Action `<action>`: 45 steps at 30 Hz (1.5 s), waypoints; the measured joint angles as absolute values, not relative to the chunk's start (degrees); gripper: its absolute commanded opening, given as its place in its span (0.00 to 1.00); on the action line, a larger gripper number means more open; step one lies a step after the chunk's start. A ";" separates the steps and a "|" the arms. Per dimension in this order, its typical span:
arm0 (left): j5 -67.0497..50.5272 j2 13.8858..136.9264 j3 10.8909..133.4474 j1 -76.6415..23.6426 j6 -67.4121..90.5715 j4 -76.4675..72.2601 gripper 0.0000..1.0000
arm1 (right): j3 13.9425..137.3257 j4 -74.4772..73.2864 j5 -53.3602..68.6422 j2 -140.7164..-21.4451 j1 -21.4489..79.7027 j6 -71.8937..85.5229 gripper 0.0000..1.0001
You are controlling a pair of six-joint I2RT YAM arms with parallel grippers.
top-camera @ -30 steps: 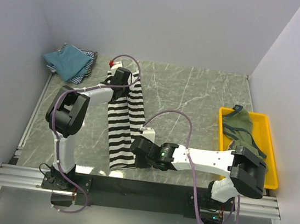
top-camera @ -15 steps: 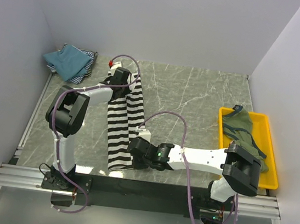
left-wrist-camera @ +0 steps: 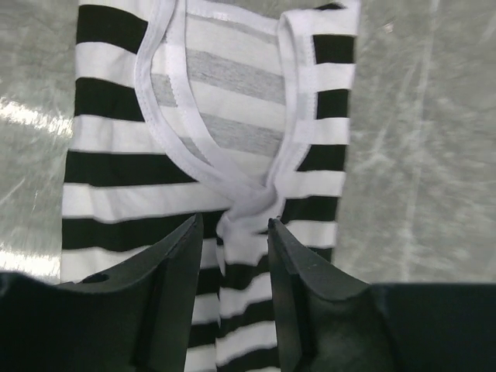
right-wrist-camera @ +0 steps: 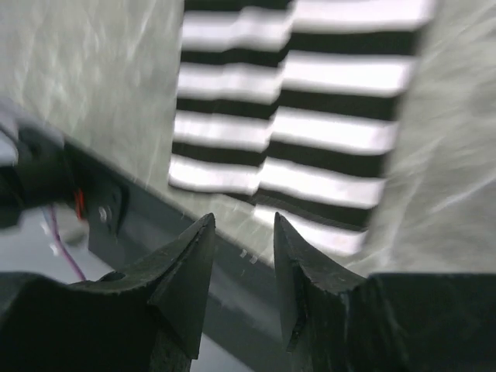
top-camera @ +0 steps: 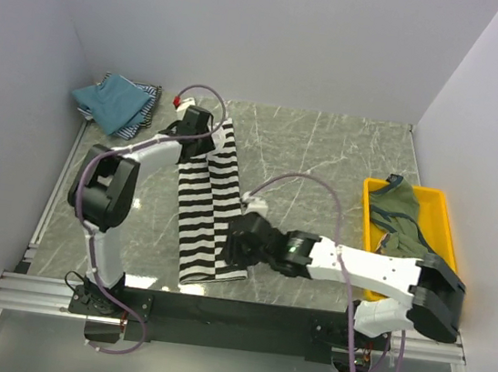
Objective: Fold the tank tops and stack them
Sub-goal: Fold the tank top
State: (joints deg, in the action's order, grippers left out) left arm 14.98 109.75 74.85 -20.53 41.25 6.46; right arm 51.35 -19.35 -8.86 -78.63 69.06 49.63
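Observation:
The black-and-white striped tank top [top-camera: 208, 201] lies on the marble table as a long narrow folded strip. My left gripper [top-camera: 204, 143] is at its far end. In the left wrist view that gripper [left-wrist-camera: 235, 225] is open, its jaws either side of the bunched white strap [left-wrist-camera: 249, 208] of the striped top [left-wrist-camera: 209, 116]. My right gripper [top-camera: 229, 255] is at the near end by the hem. It is open [right-wrist-camera: 243, 221] with nothing between its jaws, and the striped hem [right-wrist-camera: 302, 194] is just ahead. A teal-blue top [top-camera: 111, 100] lies on a fine-striped one [top-camera: 150, 100] at the back left. The olive top [top-camera: 401, 215] is in the tray.
A yellow plastic tray [top-camera: 443, 221] sits at the right edge of the table. The black front rail [top-camera: 232, 314] runs just below the striped top's hem. White walls close in the table at the back and on both sides.
Both grippers have gone from shut to open, letting go of the striped top's two ends. My right arm has lifted a little, still by the hem.

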 measured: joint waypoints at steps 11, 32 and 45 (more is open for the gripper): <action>10.98 73.49 50.76 -21.50 51.75 13.23 0.47 | 37.36 -17.58 -5.93 -69.67 59.83 49.84 0.48; 5.67 59.35 28.77 -36.40 73.89 40.29 0.48 | 27.94 -3.18 4.08 -74.22 59.57 54.24 0.54; -2.44 49.39 24.47 -36.49 73.23 41.36 0.55 | 27.31 -1.54 3.90 -74.76 59.46 56.66 0.54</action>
